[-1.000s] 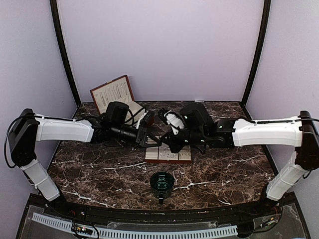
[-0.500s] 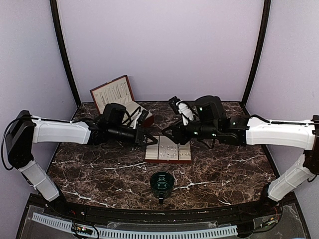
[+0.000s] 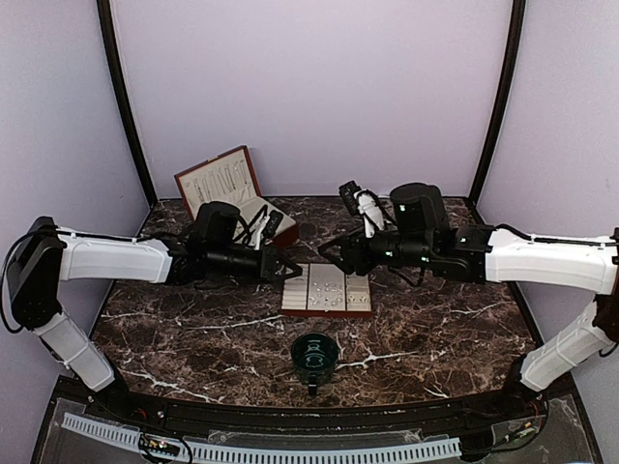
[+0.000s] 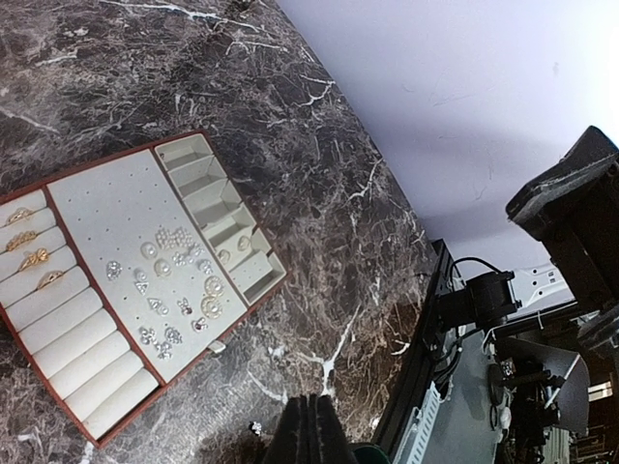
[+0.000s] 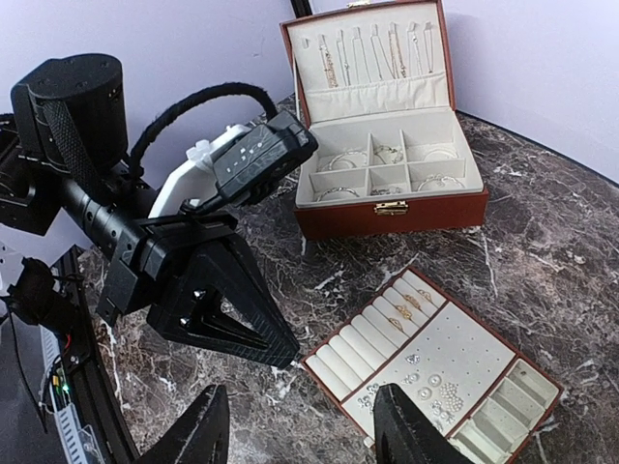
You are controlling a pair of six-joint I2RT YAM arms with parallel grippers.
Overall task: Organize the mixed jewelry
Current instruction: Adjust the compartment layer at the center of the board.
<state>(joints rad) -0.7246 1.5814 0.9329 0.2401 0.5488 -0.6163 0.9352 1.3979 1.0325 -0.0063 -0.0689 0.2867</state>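
Found mixed jewelry [image 4: 174, 290] clustered on the tray [image 4: 106, 193], lower left of left wrist view. Noted right end effector [image 5: 300, 430] parted, empty; left end effector [image 4: 311, 433] pinched shut. Probably needed a slow vertical descent onto one piece.

Robot lab booth — plain lilac walls [image 3: 309, 87], black corner poles [image 3: 120, 97], marble-patterned table [image 3: 193, 338]

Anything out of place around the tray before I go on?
No: the tiny pale piece at the tray's edge, near the earrings, is its pull tab. It looks fixed to the tray.
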